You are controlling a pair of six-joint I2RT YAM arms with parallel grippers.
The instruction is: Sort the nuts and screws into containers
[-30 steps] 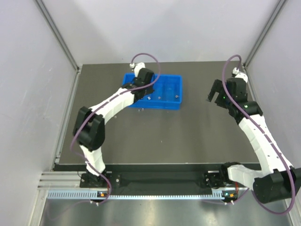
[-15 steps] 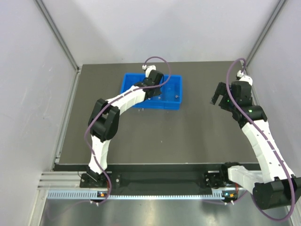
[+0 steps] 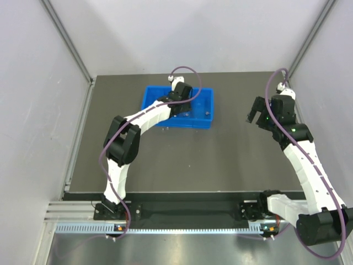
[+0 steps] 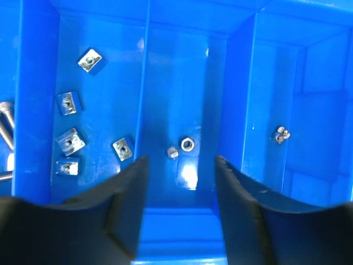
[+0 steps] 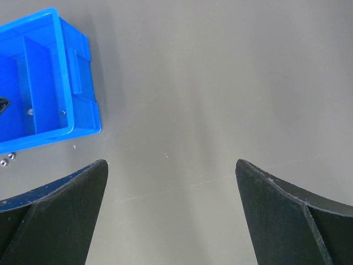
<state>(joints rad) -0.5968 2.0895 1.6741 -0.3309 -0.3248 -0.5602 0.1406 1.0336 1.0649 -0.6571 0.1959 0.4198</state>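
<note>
In the left wrist view, five square nuts [image 4: 70, 141] scattered in one compartment of the blue tray [image 4: 237, 83], with screws [image 4: 5, 124] just showing in the compartment at nine o'clock of them. In the next compartment toward three o'clock, a single hex nut [image 4: 187, 144], with a small round piece [image 4: 172, 152] just beside it at eight o'clock. One compartment further toward three o'clock, another tiny metal piece [image 4: 281, 134]. Directly above the middle compartment, the left gripper [image 4: 181, 165], jaws partly apart and gripping nothing. On the dark table [image 3: 220, 160], two loose pieces [image 5: 10, 157] just outside the tray's wall. Well apart at three o'clock of the tray, the right gripper [image 3: 252, 114], spread wide and empty.
</note>
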